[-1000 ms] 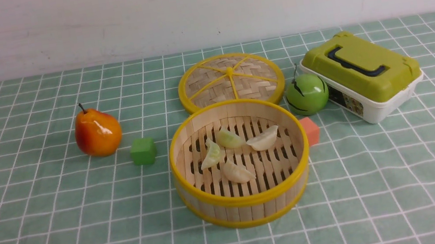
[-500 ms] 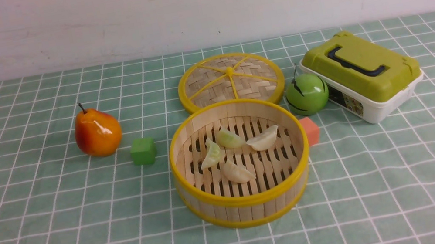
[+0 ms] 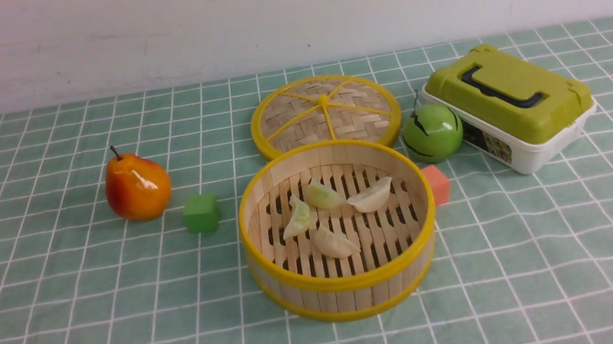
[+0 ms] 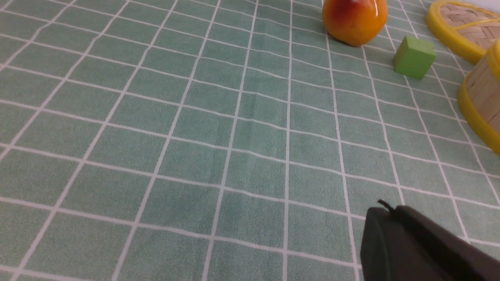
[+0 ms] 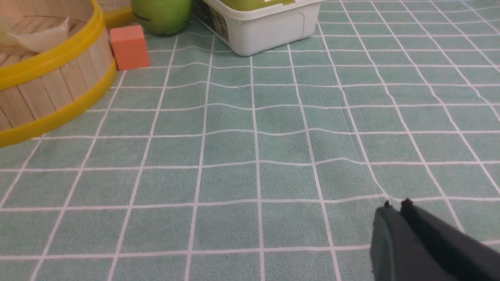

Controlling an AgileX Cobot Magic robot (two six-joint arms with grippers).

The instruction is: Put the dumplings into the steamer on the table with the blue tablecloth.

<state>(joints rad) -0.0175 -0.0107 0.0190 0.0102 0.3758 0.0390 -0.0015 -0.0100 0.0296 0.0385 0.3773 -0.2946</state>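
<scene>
Already all four dumplings (image 3: 327, 216) lie on the steamer (image 3: 349, 291) floor, mid-table. They look light, soft and a bit slick; best pinched across the plump belly. Left gripper (image 4: 384, 212) and right gripper (image 5: 396, 208) both sit pressed together, empty, low over the tablecloth (image 3: 56, 313). A second ago the left arm showed at the front view's edge; now it's gone.

Matte black left pincer (image 4: 384, 208) and right pincer (image 5: 396, 206), rounded plastic tips.

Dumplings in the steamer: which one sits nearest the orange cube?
The pale cream dumpling, rightmost of the four in the steamer. It lies closest to the orange cube; the other three sit further left.
</scene>
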